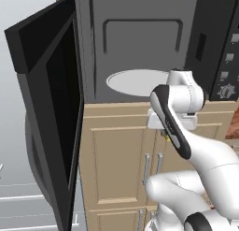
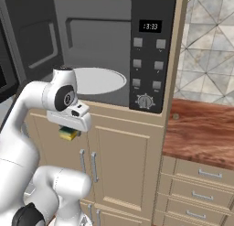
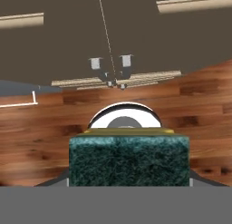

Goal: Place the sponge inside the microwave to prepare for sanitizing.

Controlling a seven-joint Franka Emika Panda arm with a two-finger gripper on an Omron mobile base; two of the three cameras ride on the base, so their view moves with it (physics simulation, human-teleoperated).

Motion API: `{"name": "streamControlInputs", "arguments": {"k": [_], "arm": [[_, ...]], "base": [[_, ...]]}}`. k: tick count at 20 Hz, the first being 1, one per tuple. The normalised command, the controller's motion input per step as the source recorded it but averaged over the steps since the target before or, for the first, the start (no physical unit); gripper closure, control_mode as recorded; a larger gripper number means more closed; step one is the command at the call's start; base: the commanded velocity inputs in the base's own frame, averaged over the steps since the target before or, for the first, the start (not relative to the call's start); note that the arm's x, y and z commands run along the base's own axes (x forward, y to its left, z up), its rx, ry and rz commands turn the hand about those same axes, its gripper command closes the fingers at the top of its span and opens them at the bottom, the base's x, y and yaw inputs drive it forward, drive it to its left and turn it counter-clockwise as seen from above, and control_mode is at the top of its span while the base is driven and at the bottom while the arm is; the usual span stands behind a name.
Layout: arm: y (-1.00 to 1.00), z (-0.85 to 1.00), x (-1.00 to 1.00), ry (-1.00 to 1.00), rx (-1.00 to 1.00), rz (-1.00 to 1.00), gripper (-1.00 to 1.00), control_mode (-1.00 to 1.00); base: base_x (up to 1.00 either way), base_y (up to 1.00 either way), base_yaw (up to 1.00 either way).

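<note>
sponge [image 2: 68,134] clamped in tool [image 2: 69,130] — below microwave [image 2: 100,46]

Sponge [image 3: 128,160] green face rough, fibrous; cabinet [image 2: 123,161] matt wood.

The sponge [image 2: 68,133] is yellow with a dark green layer; in the hand view its green face [image 3: 129,160] is mottled and fibrous, with a thin yellow strip along its upper edge. The microwave [image 2: 153,51] is black, with a dark glass door [image 1: 51,108], a grey interior, a white round turntable [image 1: 137,82], grey buttons and a black display with white digits. The arm [image 1: 205,160] is white with dark joints, and the tool [image 2: 69,121] has a white body. The cabinets [image 2: 123,161] are light tan wood with silver handles. The surface [image 2: 201,129] is reddish-brown wood with streaky grain. The wall tiles [image 2: 210,42] are pale grey-beige in a triangular pattern.
</note>
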Motion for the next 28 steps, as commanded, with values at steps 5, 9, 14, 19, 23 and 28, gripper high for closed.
{"name": "streamControlInputs", "arguments": {"k": [5,9,14,19,23,28], "arm": [[0.00,0.00,0.02,-0.01,0.00,0.01,1.00,-1.00],[0.00,0.32,0.03,-0.18,-0.08,0.03,1.00,-1.00],[0.00,0.92,0.00,-0.24,-0.02,0.00,1.00,-1.00],[0.00,0.88,0.25,-0.22,-0.01,0.00,1.00,-1.00],[0.00,0.54,0.64,-0.11,-0.05,0.00,1.00,-1.00],[0.00,0.07,0.96,0.00,-0.03,0.00,1.00,-1.00]], "base": [[0.00,0.00,0.00],[0.00,0.00,0.00],[0.00,0.00,0.00],[0.00,0.00,0.00],[0.00,0.00,0.00],[0.00,0.00,0.00]]}}
